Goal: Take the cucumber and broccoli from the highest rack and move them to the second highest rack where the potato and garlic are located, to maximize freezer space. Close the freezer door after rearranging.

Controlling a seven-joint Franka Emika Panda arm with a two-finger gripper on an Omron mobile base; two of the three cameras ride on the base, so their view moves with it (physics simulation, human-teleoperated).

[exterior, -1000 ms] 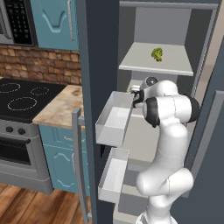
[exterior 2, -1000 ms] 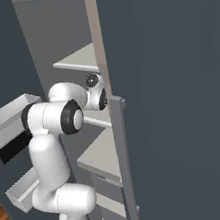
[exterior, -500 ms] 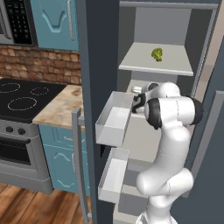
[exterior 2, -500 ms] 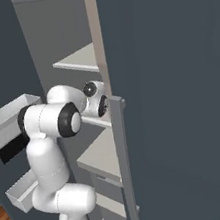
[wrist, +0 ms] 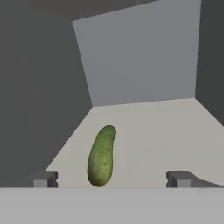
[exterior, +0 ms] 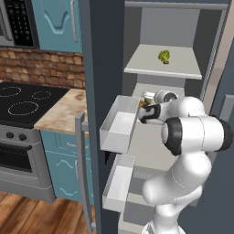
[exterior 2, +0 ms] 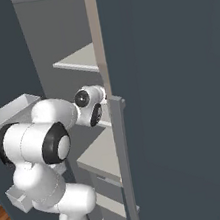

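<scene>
Left base view: freezer door [exterior: 98, 68] swung open at left, with two white door bins [exterior: 118, 130] jutting from its inner side. Broccoli [exterior: 164, 56] resting on the highest rack [exterior: 183, 68], toward the far middle. White arm reaching into the compartment just below that rack, end effector [exterior: 145, 109] over the left middle of the second rack. Stove [exterior: 23, 103] and a beige tabletop [exterior: 61, 109] to the left, under a brick backsplash [exterior: 41, 61] and teal cabinets [exterior: 57, 23].

Right base view: arm bent in front of the open freezer, wrist [exterior 2: 91, 105] tucked between the highest rack [exterior 2: 78, 61] and the second rack [exterior 2: 101, 154]. Fingers hidden behind the near door edge [exterior 2: 122, 155]. A door bin [exterior 2: 11, 116] visible at left.

Hand view: cucumber [wrist: 101, 156] lying on a pale grey shelf floor [wrist: 162, 135], long axis running near to far, near end between the two fingertips [wrist: 43, 179] but closer to the left one. End effector [wrist: 111, 180] spread wide, nothing held, neither tip touching the cucumber. Grey back wall [wrist: 140, 57] and side walls closing the compartment.
</scene>
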